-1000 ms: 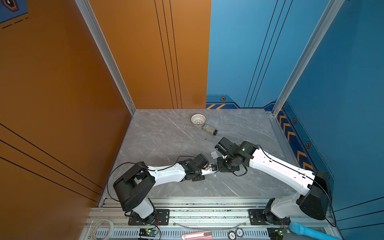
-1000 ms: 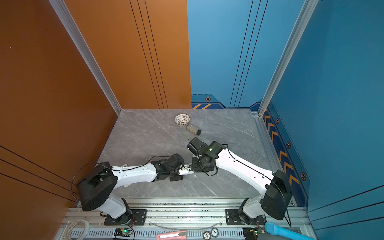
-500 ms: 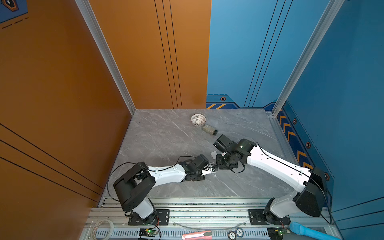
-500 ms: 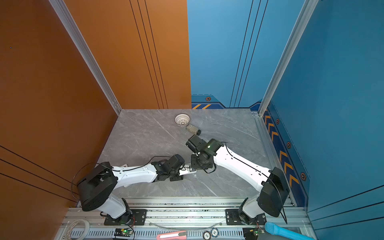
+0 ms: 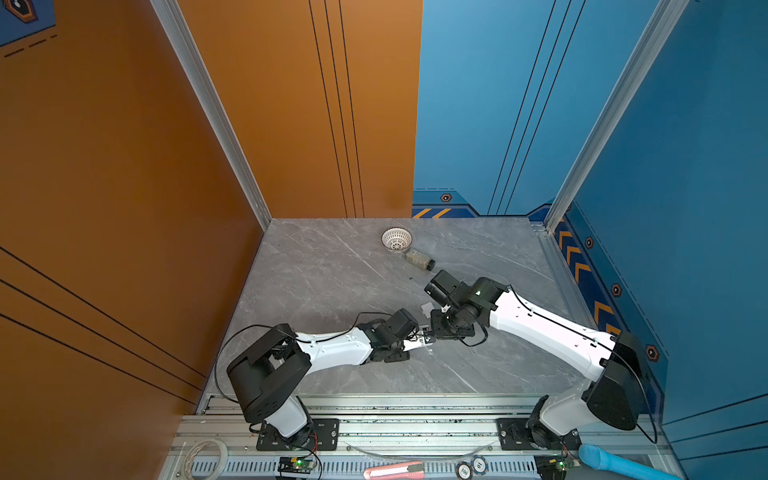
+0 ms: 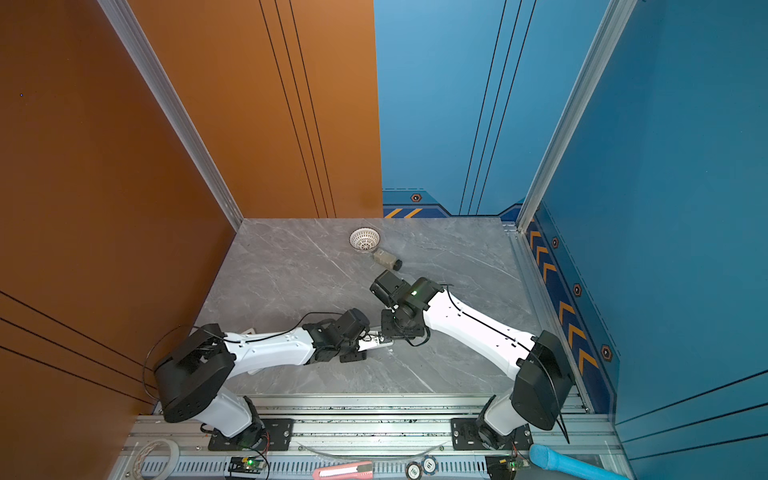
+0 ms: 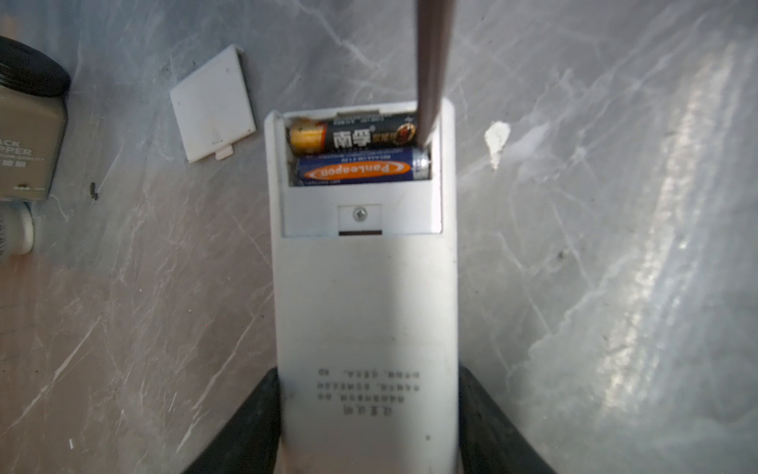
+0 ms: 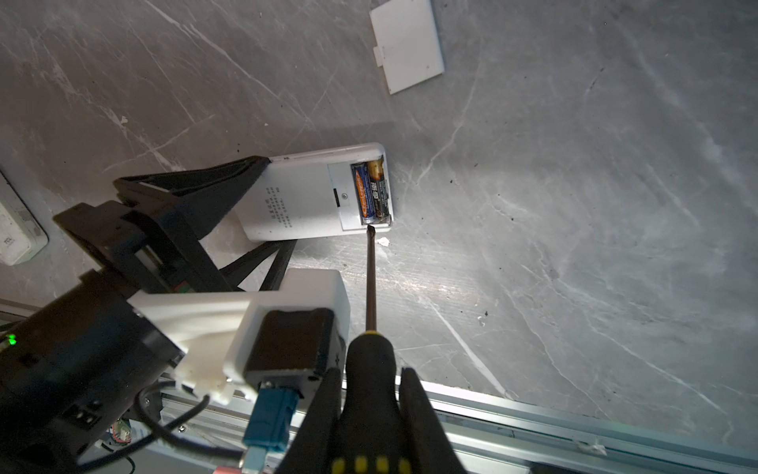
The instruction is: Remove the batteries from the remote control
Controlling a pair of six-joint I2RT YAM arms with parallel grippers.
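Worktop (image 5: 316, 270): far-left and far-right corners left free for passage. Far edge, middle: occupied by basket (image 5: 397, 240), jar (image 5: 419, 259) just beside it. Centre: battery cover (image 7: 211, 102) laid flat near the remote (image 7: 365, 307), which is clamped in the left gripper (image 7: 369, 381). Battery bay: batteries (image 7: 357, 154) exposed from above; one end blocked by the shaft of the screwdriver (image 8: 371, 279), its handle clamped in the right gripper (image 8: 371, 371).

The white rectangular plastic remote control (image 5: 419, 343) lies on the grey marble-patterned tabletop (image 5: 324, 282). In its compartment, at its 3 o'clock end in both top views, a black-and-orange cylindrical battery (image 7: 352, 137) lies outermost, a blue-and-orange cylindrical battery (image 7: 357, 169) beside it. The white flat plastic cover (image 5: 427, 308) lies at the remote's 12 o'clock; farther, the beige black-capped jar (image 5: 417, 257), the white round mesh basket (image 5: 397, 240) at its 11.
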